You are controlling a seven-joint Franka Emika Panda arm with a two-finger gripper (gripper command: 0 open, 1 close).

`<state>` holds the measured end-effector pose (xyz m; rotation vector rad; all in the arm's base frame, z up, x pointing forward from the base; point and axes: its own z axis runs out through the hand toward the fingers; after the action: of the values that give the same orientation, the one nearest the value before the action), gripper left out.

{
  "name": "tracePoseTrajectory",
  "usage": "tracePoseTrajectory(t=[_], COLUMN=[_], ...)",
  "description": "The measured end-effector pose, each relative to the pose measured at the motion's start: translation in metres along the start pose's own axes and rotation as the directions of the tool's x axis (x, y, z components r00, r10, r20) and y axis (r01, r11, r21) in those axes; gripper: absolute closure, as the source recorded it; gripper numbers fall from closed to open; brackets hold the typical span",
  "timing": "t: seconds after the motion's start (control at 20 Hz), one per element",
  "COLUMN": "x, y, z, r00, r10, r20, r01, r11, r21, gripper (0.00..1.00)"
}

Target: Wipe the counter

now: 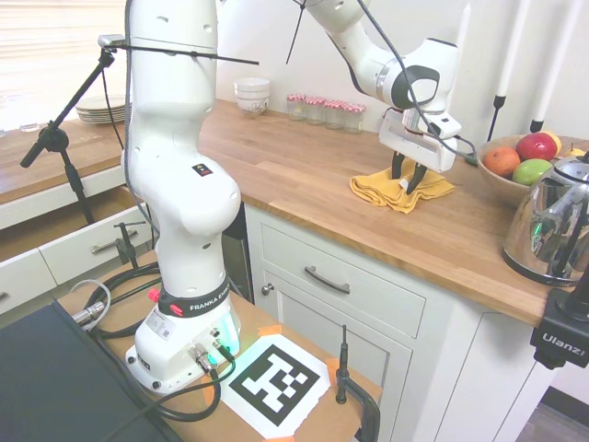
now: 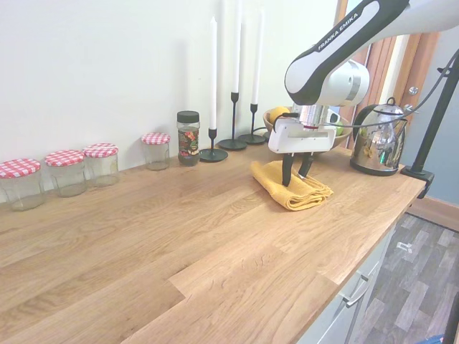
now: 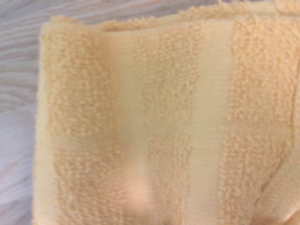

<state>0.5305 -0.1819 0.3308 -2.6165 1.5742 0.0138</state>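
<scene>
The counter (image 1: pixel 304 175) is a long warm-brown wooden top above white cabinets. A folded yellow cloth (image 1: pixel 379 191) lies on it near the back right. My gripper (image 1: pixel 407 184) points straight down onto the cloth, its two dark fingers a little apart and their tips touching or just above the fabric. In the second exterior view the cloth (image 2: pixel 310 195) lies on the counter (image 2: pixel 179 244) with the gripper (image 2: pixel 295 179) over its back half. Up close, the wrist view is filled by the flat, ribbed cloth (image 3: pixel 154 122).
Several glass jars with red checked lids (image 2: pixel 64 170) and a spice jar (image 2: pixel 188 137) line the wall. Black candlesticks (image 2: pixel 233 118), a fruit bowl (image 1: pixel 515 161) and a steel kettle (image 1: pixel 552 221) stand close to the cloth. White bowls (image 1: pixel 252 95) sit at the far end.
</scene>
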Motion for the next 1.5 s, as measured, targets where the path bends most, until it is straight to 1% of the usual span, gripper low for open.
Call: tracePoseTrajectory(t=[0.8,1.0,1.25,1.5], x=[-0.002,-0.008,-0.043,-0.097], y=[-0.003,-0.01,-0.043,-0.081], z=[-0.001,0.0,0.005,0.012], r00=[1.0,1.0,0.998,0.991], r10=[0.004,-0.013,-0.069,-0.127], r20=[0.0,0.0,-0.009,-0.033], r01=[-0.004,0.013,0.069,0.127], r11=[1.0,1.0,0.997,0.992], r21=[0.014,0.015,0.017,0.005], gripper=[1.0,1.0,1.0,1.0])
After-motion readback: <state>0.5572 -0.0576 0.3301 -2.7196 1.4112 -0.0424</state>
